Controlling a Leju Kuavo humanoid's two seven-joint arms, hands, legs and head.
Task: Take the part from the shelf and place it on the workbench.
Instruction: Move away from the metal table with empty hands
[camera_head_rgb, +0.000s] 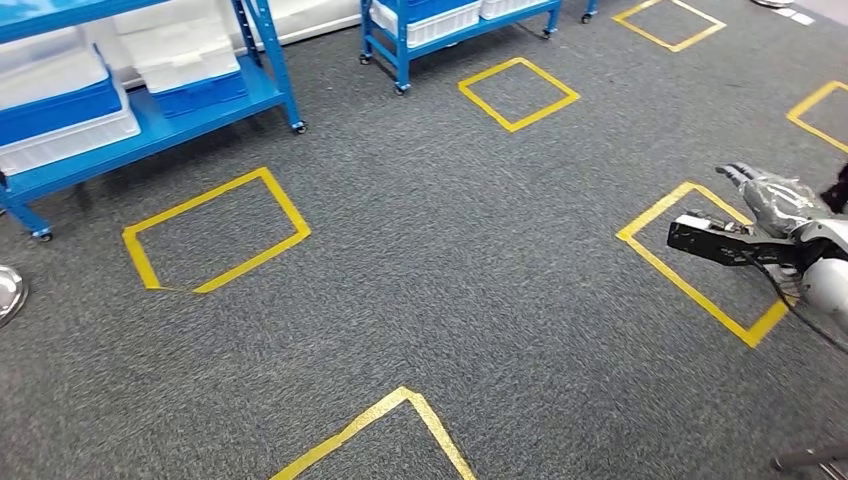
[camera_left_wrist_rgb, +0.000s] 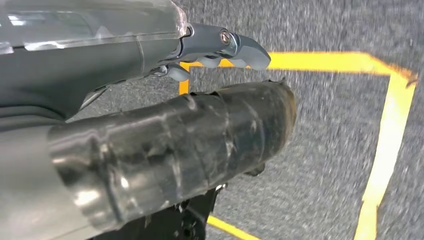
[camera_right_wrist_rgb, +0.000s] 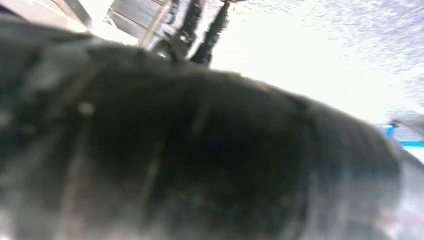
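The grey floor (camera_head_rgb: 450, 270) is lying under everything, with yellow tape squares (camera_head_rgb: 288, 212) on it. One square is sitting just in front of the blue shelf (camera_head_rgb: 150, 125). The shelf is holding white bins (camera_head_rgb: 60, 135) and blue bins (camera_head_rgb: 200, 95), stacked on each other. I cannot tell what is inside the bins, and I cannot tell where the part is.

The right hand (camera_head_rgb: 775, 200) is reaching out low over the floor, far from the shelf, above another tape square. It is holding nothing. Its wrist view is dark and blurry.

The left hand (camera_left_wrist_rgb: 150, 55) is hanging over the floor, pointing at a tape corner. Its fingers (camera_left_wrist_rgb: 245, 50) are stretching out apart from the thumb (camera_left_wrist_rgb: 200, 135), and it is holding nothing.
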